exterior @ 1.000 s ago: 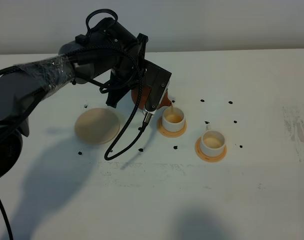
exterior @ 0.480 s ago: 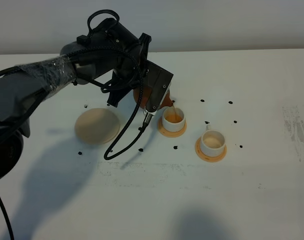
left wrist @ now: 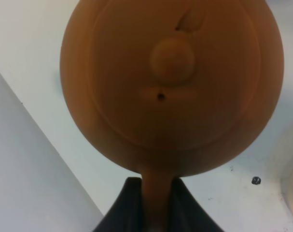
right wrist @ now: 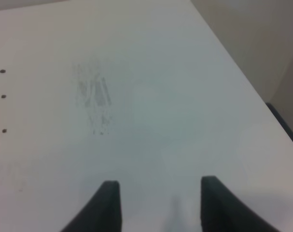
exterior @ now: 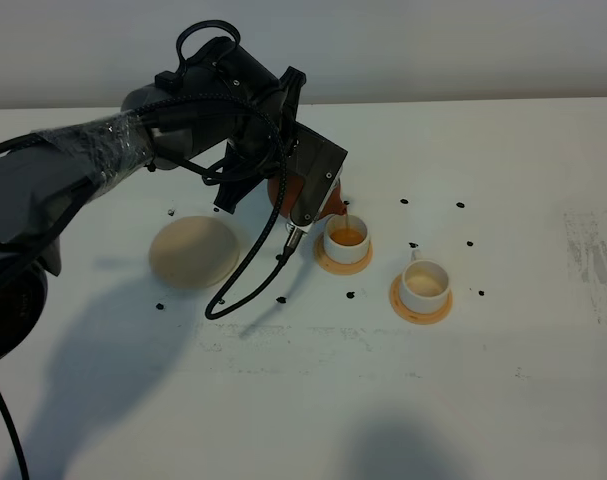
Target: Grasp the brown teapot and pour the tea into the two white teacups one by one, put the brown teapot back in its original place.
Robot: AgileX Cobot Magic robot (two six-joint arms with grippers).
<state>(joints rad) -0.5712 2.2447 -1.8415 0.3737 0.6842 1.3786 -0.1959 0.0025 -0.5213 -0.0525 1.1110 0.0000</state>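
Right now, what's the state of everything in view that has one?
brown teapot: lifted, tipped, pouring.
left tool: shut on brown teapot.
teacup under the spout: upright, tea inside, stream running in.
other teacup: upright, contents unclear.
beige disc: bare, nothing on it.
right tool: open, holding nothing.

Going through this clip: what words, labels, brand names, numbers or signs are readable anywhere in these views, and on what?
None readable.
The brown teapot, the white teacup under the spout, the other white teacup and the beige disc are plain.
The small black dots on the table are marks, not characters.
The grey smudge is not writing.
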